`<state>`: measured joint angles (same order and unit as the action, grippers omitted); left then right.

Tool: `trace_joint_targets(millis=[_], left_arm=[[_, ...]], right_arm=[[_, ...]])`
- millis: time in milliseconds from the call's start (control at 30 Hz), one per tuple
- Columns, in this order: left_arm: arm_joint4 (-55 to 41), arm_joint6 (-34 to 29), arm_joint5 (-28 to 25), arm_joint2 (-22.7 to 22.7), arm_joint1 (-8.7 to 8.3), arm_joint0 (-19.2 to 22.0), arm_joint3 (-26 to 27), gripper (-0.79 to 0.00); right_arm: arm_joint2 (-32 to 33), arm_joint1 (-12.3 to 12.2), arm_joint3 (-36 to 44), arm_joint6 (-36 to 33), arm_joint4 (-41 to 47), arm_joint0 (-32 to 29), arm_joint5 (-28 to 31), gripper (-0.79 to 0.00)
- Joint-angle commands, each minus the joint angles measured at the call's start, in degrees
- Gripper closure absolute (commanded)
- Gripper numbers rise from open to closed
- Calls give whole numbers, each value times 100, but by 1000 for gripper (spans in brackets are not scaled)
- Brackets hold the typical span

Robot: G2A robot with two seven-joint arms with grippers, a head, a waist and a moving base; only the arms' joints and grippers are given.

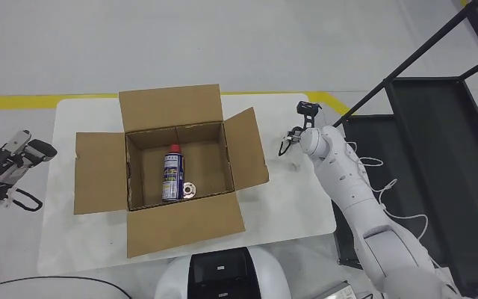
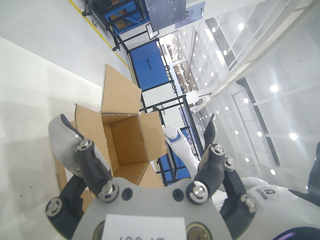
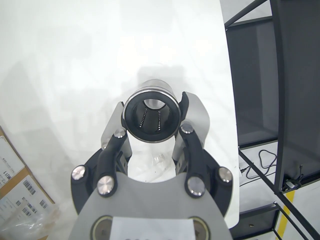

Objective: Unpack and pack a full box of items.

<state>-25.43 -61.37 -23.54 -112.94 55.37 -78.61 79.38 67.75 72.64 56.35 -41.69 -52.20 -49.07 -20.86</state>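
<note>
White table (image 1: 291,202) holds the open box (image 1: 183,224), spray can (image 1: 172,173) inside. My right gripper (image 3: 152,101) clamps a steel bearing (image 3: 152,117), axis along the fingers, over tabletop right of the box. My left gripper (image 2: 135,119) gapes wide and empty beyond the table's opposite edge.

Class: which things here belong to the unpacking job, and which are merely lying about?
Job: cardboard box; spray can; small round part; metal bearing in right gripper.
Lying about: black rack; yellow floor tape; floor cable.
</note>
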Motion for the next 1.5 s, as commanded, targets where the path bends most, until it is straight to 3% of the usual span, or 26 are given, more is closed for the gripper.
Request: trace_joint_targets(millis=[0, 267, 333, 367, 400, 733, 1067, 1267, 1467], left_arm=[[0, 0, 0, 0, 0, 0, 0, -785], [0, 0, 0, 0, 0, 0, 0, -785], [0, 0, 0, 0, 0, 0, 0, -785], [0, 0, 0, 0, 0, 0, 0, -785], [0, 0, 0, 0, 0, 0, 0, -785], [0, 0, 0, 0, 0, 0, 0, -785], [0, 0, 0, 0, 0, 0, 0, -785], [0, 0, 0, 0, 0, 0, 0, -785], [0, 0, 0, 0, 0, 0, 0, -785]], right_arm=[[-9, 17, -133, 71, 27, 45, -8, 0], [-81, 90, -520, 286, 109, 200, 34, 0], [-100, 106, -571, 293, 124, 226, 49, -182], [-108, 112, -590, 294, 127, 238, 59, -237], [-106, 117, -602, 301, 142, 249, 68, -785], [290, 14, -57, 184, 125, 202, -7, -785], [1363, -268, 2978, -324, 86, -628, 118, -785], [1382, -306, 4640, -685, 543, -884, 957, -785], [913, -305, 5410, -1144, 1096, -933, 1909, -785]])
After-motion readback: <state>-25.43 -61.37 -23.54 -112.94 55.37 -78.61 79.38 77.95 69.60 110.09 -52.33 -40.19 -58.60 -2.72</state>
